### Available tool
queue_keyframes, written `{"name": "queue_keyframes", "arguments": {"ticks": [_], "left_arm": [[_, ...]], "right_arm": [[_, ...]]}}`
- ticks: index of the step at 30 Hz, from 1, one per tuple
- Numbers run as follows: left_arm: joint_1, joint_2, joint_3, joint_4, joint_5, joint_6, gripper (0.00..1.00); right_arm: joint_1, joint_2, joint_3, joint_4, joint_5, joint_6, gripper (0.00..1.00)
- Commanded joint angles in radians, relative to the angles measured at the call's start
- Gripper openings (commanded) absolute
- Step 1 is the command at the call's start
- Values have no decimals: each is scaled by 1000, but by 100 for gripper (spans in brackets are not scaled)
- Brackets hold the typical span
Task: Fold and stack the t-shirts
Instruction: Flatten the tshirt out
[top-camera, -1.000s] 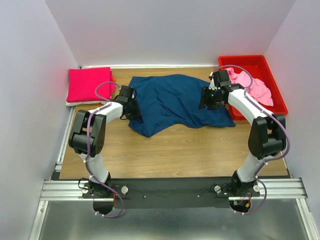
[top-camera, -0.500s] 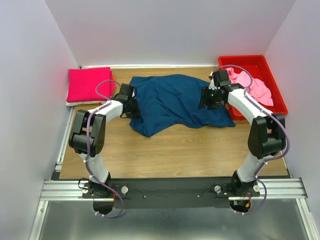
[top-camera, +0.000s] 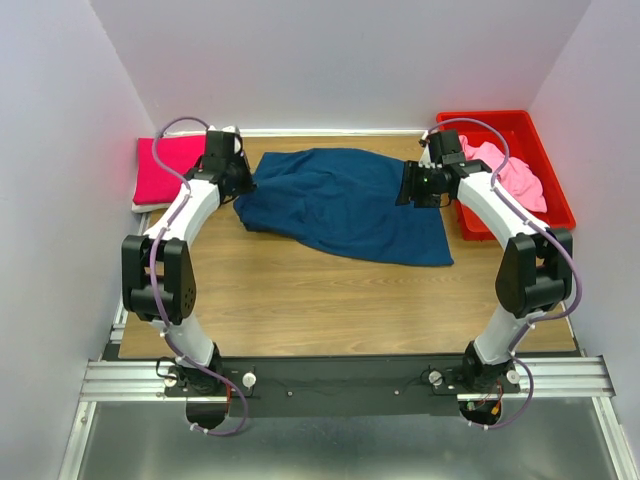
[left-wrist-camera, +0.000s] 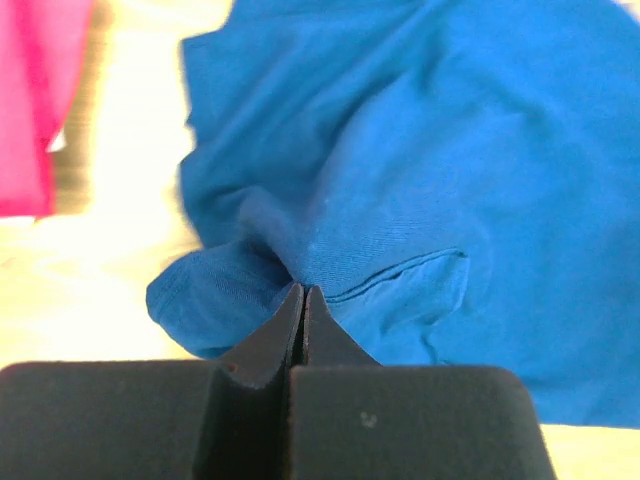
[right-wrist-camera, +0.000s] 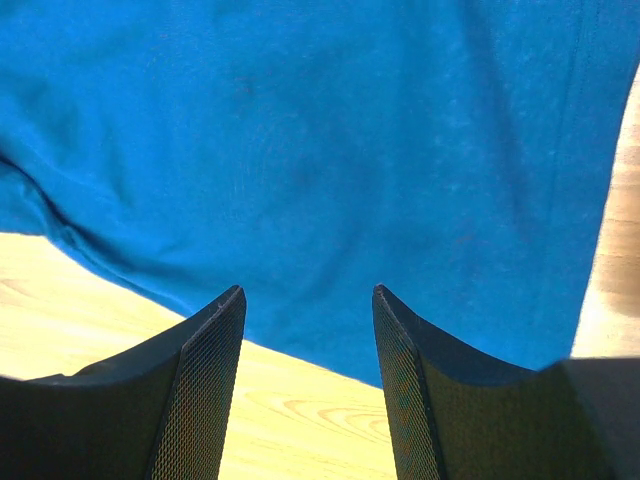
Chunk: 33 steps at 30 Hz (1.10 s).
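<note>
The navy blue t-shirt (top-camera: 345, 200) lies spread plain side up on the wooden table (top-camera: 330, 300); no print shows. My left gripper (top-camera: 240, 186) is shut on a fold of its left edge, seen pinched in the left wrist view (left-wrist-camera: 303, 292). My right gripper (top-camera: 414, 187) is open and empty, just above the shirt's right edge; its fingers (right-wrist-camera: 205, 370) frame the blue cloth (right-wrist-camera: 320, 130) and its hem. The magenta t-shirt (top-camera: 165, 167) lies folded at the back left. The light pink t-shirt (top-camera: 515, 175) lies crumpled in the red bin (top-camera: 490, 118).
The red bin stands at the back right against the wall. White walls close in the back and both sides. The magenta shirt shows at the left edge of the left wrist view (left-wrist-camera: 25, 100). Bare wood lies in front of the navy shirt.
My left arm has swung back and to the left, pulling the navy shirt's left edge with it. The shirt now lies further left, with its left edge lifted. My right gripper has shifted slightly toward the back.
</note>
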Motion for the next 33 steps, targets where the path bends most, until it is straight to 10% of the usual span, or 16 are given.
{"name": "queue_keyframes", "arguments": {"ticks": [1,8,17,33], "left_arm": [[16,1,-81,-21,11,77,0],[17,16,-160,-4,-9,93,3],[17,4,-183,-12,-32,83,32],[16,-82,-213,-1,-22,40,26]], "right_arm": [[-2,7,-9,-6,27,4,61],[-2,16,-9,-4,16,4,61],[-2,22,-19,-6,1,10,61],[-1,28,-24,-6,-13,11,61]]}}
